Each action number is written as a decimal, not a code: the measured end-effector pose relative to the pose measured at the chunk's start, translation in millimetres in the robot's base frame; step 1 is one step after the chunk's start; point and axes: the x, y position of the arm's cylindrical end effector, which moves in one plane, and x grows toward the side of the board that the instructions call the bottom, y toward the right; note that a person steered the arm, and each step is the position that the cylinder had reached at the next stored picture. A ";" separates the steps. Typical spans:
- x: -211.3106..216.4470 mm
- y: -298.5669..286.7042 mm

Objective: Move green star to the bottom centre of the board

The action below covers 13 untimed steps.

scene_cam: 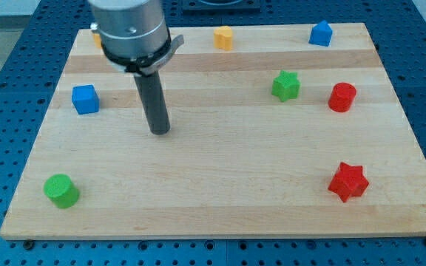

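The green star (286, 85) lies on the wooden board (220, 185) in the upper right part, just left of a red cylinder (342, 97). My tip (160, 131) rests on the board left of centre, far to the left of the green star and a little lower in the view. It touches no block. The nearest block to it is a blue cube (85, 99) to its left.
A green cylinder (61, 191) sits at the bottom left. A red star (347, 182) sits at the bottom right. Along the top edge are an orange block (223, 37), a blue house-shaped block (320, 33) and another orange block (95, 37), partly hidden behind the arm.
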 end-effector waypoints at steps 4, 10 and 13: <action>-114.7 110.8; -100.3 221.6; -57.4 223.4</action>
